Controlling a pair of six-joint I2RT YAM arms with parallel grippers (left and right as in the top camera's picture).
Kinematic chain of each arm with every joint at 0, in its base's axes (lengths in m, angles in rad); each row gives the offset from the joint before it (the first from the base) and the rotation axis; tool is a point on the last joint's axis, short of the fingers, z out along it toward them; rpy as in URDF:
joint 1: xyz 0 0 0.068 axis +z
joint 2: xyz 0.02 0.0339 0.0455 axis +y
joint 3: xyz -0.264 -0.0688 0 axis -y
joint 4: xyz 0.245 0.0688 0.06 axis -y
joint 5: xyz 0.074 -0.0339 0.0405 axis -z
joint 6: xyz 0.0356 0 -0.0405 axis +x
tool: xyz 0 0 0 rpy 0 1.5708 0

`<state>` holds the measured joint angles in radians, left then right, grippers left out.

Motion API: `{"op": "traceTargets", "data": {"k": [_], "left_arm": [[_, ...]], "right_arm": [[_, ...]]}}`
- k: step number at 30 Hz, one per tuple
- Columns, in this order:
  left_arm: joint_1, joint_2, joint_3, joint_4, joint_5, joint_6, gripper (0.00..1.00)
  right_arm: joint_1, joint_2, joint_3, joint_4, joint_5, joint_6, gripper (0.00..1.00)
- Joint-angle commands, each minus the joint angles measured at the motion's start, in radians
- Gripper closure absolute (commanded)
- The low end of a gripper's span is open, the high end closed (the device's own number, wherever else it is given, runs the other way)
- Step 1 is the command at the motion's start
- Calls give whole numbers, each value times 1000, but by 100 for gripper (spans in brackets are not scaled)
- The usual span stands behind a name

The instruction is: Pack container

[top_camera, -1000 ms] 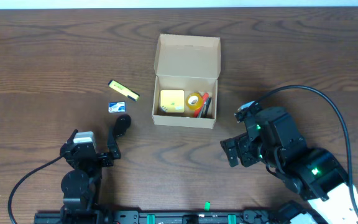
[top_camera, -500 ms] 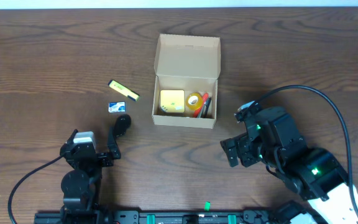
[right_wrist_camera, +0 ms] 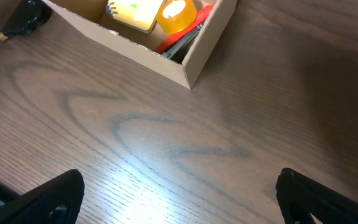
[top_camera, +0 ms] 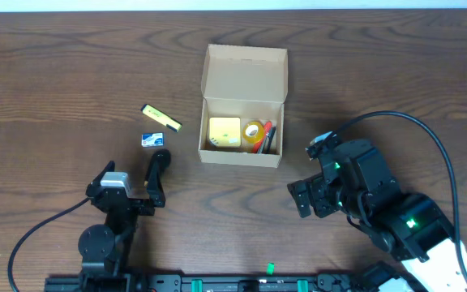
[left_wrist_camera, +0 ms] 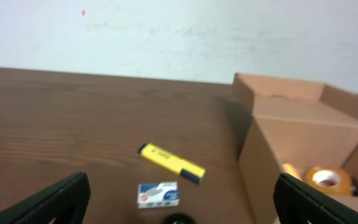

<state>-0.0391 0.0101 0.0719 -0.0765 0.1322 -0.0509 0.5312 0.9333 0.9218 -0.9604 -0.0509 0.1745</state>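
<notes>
Since our left arm (top_camera: 108,212) just shuffled right overhead, we reckon the wide-open left gripper (top_camera: 160,159) wants the yellow highlighter (top_camera: 161,118); the right gripper (top_camera: 299,200) is wide too. Left wrist: highlighter lies left of the cardboard box (left_wrist_camera: 291,143). Right wrist: tape roll (right_wrist_camera: 177,12) is already inside.

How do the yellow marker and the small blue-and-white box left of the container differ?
The yellow marker is long and slim; the blue-and-white box is short and blocky. The marker lies diagonally; the box sits nearly square to the table. Both rest on the table, outside the container.
</notes>
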Motion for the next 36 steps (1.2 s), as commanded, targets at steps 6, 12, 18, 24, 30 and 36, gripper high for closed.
{"op": "traceTargets", "data": {"k": [6,12,18,24,30,36], "left_arm": [[6,1,41,8,45,-45,5],[6,155,216,-106,5,32,5],[6,552,419,-119,-62,82,5],[7,942,673,-179,-159,90,5],[38,1206,925,-448,-56,97,5],[72,1297,988,-600,217,87,5]], "right_arm": [[-9,-6,5,-1,-2,-12,1],[-9,-6,5,0,-2,-12,1],[-9,-6,5,-1,-2,-12,1],[-9,-6,5,-1,-2,-12,1],[-9,-6,5,-1,-2,-12,1],[-9,-6,5,0,-2,-12,1]]}}
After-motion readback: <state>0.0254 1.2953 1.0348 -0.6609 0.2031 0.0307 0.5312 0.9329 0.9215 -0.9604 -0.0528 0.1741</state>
